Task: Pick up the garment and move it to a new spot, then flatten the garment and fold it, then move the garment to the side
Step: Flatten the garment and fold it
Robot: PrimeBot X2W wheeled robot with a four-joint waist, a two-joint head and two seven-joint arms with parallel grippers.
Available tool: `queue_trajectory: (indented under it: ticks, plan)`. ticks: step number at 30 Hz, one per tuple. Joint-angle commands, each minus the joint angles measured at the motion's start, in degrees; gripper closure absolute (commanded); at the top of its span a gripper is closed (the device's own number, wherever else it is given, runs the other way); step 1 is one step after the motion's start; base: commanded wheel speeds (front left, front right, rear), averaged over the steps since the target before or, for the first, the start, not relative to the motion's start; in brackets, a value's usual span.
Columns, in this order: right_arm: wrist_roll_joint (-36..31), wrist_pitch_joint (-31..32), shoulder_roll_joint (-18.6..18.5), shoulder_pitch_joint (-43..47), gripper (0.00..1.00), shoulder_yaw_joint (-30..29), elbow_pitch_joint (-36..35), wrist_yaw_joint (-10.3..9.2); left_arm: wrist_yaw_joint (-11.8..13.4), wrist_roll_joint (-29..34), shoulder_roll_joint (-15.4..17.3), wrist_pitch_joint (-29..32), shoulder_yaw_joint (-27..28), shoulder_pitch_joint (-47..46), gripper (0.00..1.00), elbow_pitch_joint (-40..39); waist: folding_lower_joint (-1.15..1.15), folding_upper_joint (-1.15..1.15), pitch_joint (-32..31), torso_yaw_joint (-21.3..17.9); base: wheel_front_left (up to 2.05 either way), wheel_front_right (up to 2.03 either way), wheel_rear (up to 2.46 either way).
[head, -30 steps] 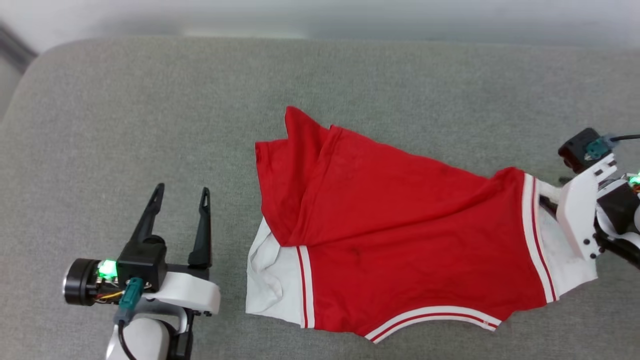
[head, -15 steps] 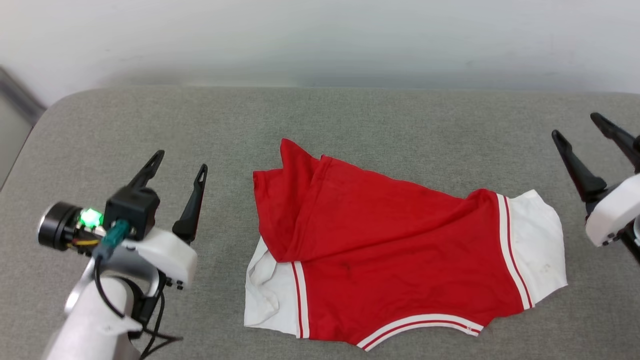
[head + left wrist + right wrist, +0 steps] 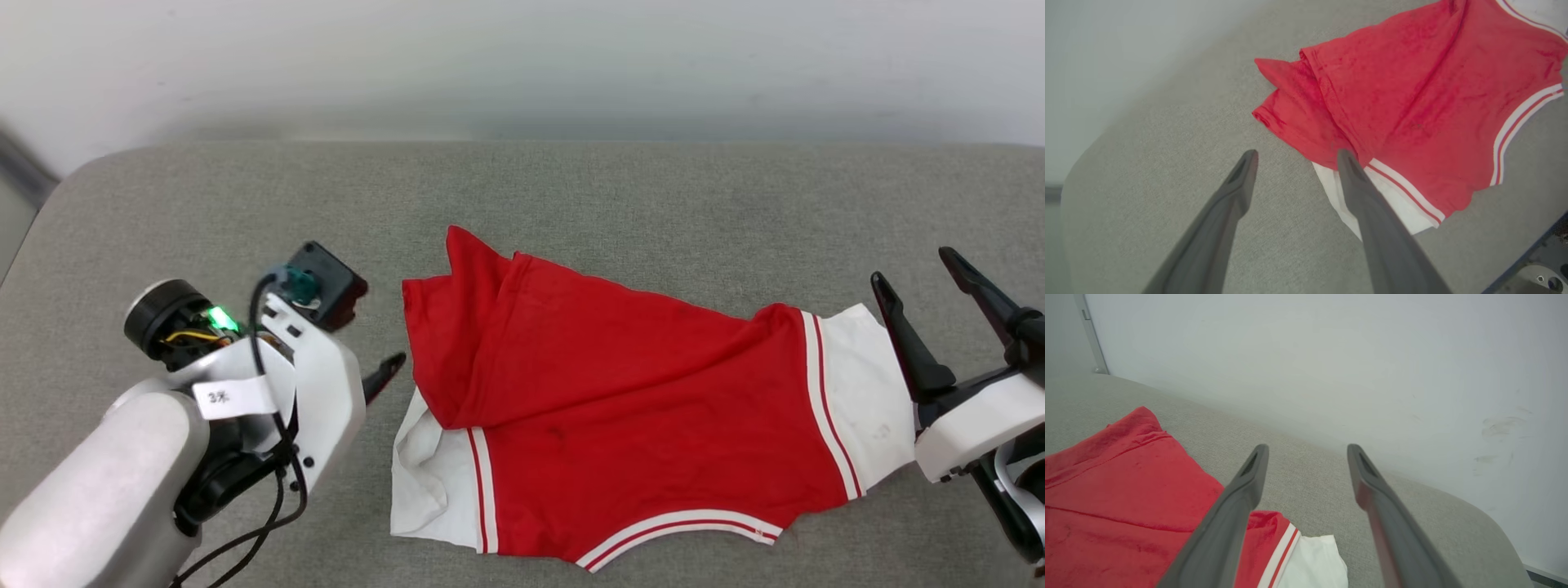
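Note:
The garment (image 3: 620, 408) lies spread on the grey padded surface (image 3: 653, 196): red body, a white sleeve end at each side, striped trim along the near hem. Its upper left part is folded over. In the left wrist view my left gripper (image 3: 1296, 153) is open and empty, one finger over the garment's (image 3: 1412, 94) white left sleeve end. The head view shows that arm turned toward the garment, one fingertip (image 3: 388, 374) just beside its left edge. My right gripper (image 3: 913, 268) stands open and empty at the right sleeve end. It (image 3: 1307, 447) points past the garment (image 3: 1118, 490) toward the wall.
A pale wall (image 3: 522, 65) runs close behind the grey surface. The surface's rounded left corner (image 3: 73, 175) shows at the far left. Bare grey padding (image 3: 204, 204) stretches behind and to the left of the garment.
The right gripper has let go of the right sleeve end, opened and drawn back; the sleeve now lies flat. The left arm has turned its fingers toward the garment's left edge. The camera tilted up.

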Motion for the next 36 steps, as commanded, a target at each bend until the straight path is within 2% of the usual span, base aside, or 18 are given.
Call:
queue_trajectory:
  ticks: [1, 5, 10, 17, 29, 30, 31, 36]
  plan:
    - [-1.0, 1.1, 1.0, 1.5, 0.0, -1.1, -2.3, -0.04, 0.0, -3.1, 1.9, 3.4, -2.7, -1.9, 0.0, -0.9, 0.0, 0.0, 0.3, -0.2, 0.0, 0.0, 0.0]
    - [-2.1, 3.3, 2.4, 3.2, 0.0, -2.6, -6.2, -0.04, 0.0, -9.9, 5.4, 10.1, -10.3, -5.1, 0.0, -1.6, 0.0, 0.0, 1.1, -0.8, 0.0, 0.0, 0.0]
    - [-2.3, 4.2, 2.8, 3.8, 0.0, -3.1, -8.1, -0.04, 0.0, -13.7, 7.1, 13.0, -17.4, -7.0, 0.0, -1.6, 0.0, 0.0, 2.0, -1.5, 0.0, 0.0, 0.0]
    - [-2.5, 4.6, 3.2, 3.1, 0.0, -3.2, -9.2, -0.04, 0.0, -15.6, 7.7, 12.1, -23.8, -8.3, 0.0, 0.5, 0.0, 0.0, 4.1, -2.6, 0.0, 0.0, 0.0]
    - [-2.9, 3.0, 4.3, 1.0, 0.0, -1.8, -8.0, -0.04, 0.0, -16.4, 6.9, 7.5, -34.1, -8.5, 0.0, 9.9, 0.0, 0.0, 8.2, -4.8, 0.0, 0.0, 0.0]
    - [-2.9, 2.7, 4.2, 0.9, 0.0, -1.8, -7.6, -0.03, 0.0, -16.8, 6.9, 6.6, -35.2, -8.7, 0.65, 10.5, 0.0, 0.0, 8.3, -4.9, 0.0, 0.0, 0.0]
    - [-2.9, 2.6, 4.2, 0.9, 0.0, -1.9, -7.4, -0.04, 0.0, -17.0, 7.1, 6.0, -35.5, -8.7, 1.0, 10.8, 0.0, 0.0, 8.2, -4.9, 0.0, 0.0, 0.0]
    - [-2.5, 1.9, 4.0, 1.1, 0.0, -2.2, -6.1, -0.04, 0.2, -17.7, 7.9, 1.1, -33.8, -8.1, 1.0, 10.6, 0.0, 0.0, 7.1, -4.8, 0.0, 0.0, 0.0]
